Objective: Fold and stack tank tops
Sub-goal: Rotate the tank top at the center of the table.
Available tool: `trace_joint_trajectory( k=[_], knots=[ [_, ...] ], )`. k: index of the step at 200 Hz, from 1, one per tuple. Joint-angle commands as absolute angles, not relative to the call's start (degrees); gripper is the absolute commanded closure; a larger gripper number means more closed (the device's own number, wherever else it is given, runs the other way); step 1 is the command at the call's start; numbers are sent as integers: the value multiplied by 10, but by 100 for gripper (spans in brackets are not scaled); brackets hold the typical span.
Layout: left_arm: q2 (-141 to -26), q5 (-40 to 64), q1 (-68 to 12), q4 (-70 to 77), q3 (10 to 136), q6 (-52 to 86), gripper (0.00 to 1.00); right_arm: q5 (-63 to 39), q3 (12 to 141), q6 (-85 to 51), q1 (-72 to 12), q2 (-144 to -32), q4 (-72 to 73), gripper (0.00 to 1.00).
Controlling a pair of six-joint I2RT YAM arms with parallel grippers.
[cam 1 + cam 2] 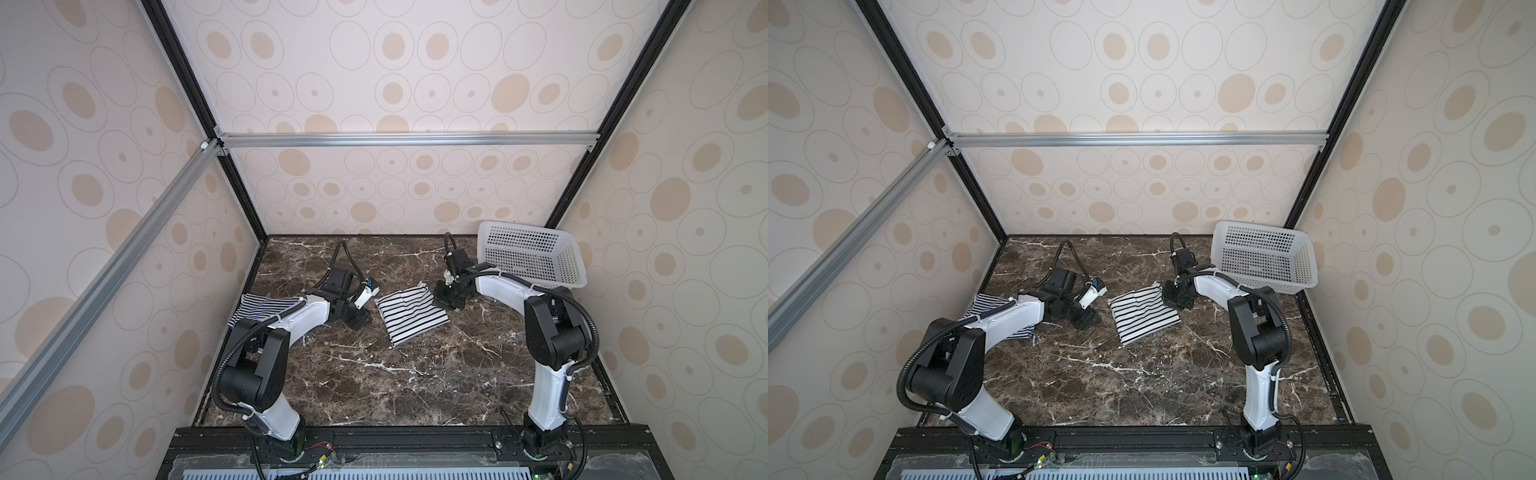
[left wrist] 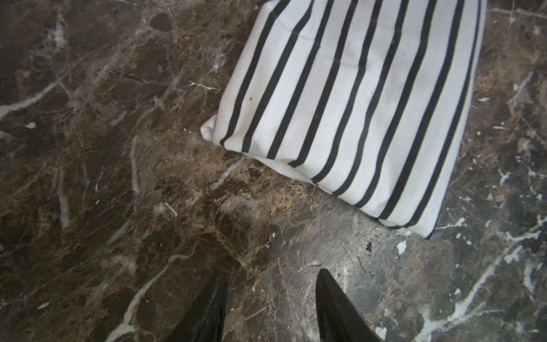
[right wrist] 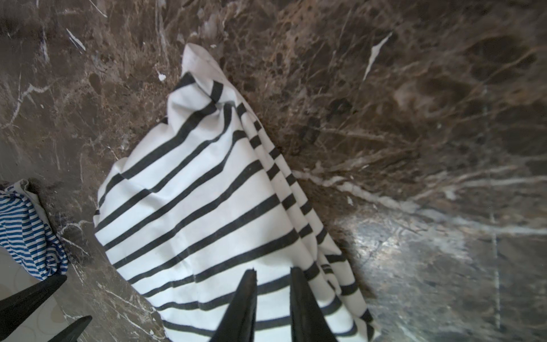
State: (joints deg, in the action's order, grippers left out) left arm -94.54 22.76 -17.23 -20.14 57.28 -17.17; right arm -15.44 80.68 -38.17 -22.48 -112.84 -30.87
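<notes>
Wide-striped top: the white cloth tank top with spaced thin black stripes [image 1: 411,318] lies near the middle of the dark brown marble table [image 1: 374,386], folded into a compact rectangle. One corner is bunched on the right gripper's side.
Narrow-striped top: the tank top with dense dark-and-white stripes [image 1: 259,305] sits by the table's left edge, well apart from the first. The left arm partly hides it, so we cannot tell how neatly it is folded.
Left gripper: in the left wrist view the left gripper [image 2: 272,272] has its jaws moderately apart over bare marble, just beside the wide-striped top [image 2: 355,103]. Nothing is between them.
Right gripper: in the right wrist view the right gripper [image 3: 272,271] shows only a narrow gap. It hovers over the edge of the wide-striped top [image 3: 207,207], and we see no cloth pinched.
Basket: the white perforated plastic basket [image 1: 519,243] stands tilted in the far right corner. We see nothing in it.
Done, as we judge it: folding of the wide-striped top looks finished or nearly so.
Left to do: the two tops are not yet stacked. One must be carried onto the other, and the bunched corner may want smoothing.
</notes>
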Motion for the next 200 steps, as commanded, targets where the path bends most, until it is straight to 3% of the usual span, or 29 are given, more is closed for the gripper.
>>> trace_joint_trajectory(
  k=[1,43,101,142,200],
  knots=[
    [-973,266,-142,-225,597,-148,50,-155,788,-386,-237,-1147,-311,77],
    [-1017,372,-79,-253,625,-136,45,-128,747,-422,-291,-1133,-298,76],
    [-1034,416,-50,-248,641,-125,41,-118,723,-494,-384,-1098,-265,76],
    [-1060,440,-51,-261,641,-128,36,-67,714,-503,-391,-1035,-268,74],
    [-1070,463,-50,-274,626,-141,36,-71,733,-475,-381,-1101,-277,75]
  ],
)
